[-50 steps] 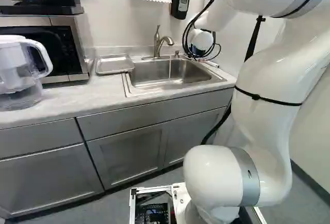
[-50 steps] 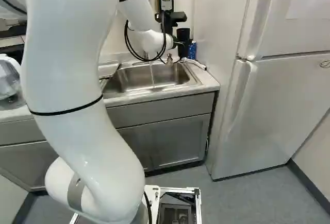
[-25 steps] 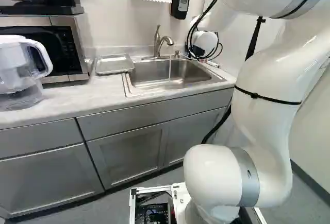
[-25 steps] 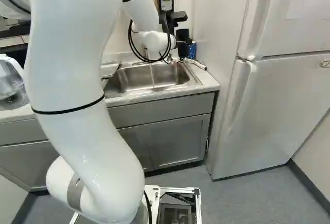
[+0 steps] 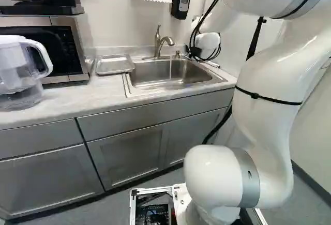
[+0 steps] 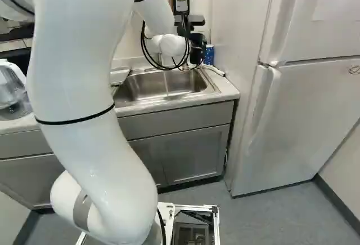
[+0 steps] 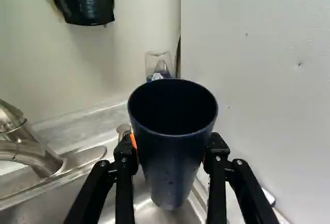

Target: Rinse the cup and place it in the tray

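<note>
Arm (image 5: 266, 116) arched, reaching forward; wrist (image 6: 171, 45) apparently over far side of sink (image 6: 149, 84), fingers (image 7: 125, 154) clamped on dark cup (image 7: 172, 157).

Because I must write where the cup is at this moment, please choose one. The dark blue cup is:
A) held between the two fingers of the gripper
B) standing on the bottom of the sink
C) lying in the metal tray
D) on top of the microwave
A: in the wrist view the gripper has one finger against each side of the dark blue cup.
</note>
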You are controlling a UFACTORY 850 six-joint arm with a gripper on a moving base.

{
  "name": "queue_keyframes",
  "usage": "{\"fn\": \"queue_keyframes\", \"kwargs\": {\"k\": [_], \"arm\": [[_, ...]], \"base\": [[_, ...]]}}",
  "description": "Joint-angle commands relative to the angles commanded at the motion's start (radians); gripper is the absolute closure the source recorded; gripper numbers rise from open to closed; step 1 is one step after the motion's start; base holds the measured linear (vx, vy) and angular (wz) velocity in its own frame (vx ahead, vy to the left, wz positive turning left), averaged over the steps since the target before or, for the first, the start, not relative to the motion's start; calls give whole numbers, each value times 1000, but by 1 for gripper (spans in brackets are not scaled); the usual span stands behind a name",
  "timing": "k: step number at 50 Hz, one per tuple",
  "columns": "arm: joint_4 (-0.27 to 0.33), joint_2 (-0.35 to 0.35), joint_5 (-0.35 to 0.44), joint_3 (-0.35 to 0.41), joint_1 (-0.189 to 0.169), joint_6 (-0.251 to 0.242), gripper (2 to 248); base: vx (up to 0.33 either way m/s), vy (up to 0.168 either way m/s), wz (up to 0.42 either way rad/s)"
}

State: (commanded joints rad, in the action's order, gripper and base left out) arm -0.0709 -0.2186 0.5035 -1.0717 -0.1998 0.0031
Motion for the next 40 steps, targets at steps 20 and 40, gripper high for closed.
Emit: {"fn": "queue_keyframes", "kwargs": {"k": [20,40], "arm": [[172,-3,-33,-3,-31,126,124],[338,-4,-54,-5,-42,126,124]], "base": [[0,0,0],[0,0,0]]}}
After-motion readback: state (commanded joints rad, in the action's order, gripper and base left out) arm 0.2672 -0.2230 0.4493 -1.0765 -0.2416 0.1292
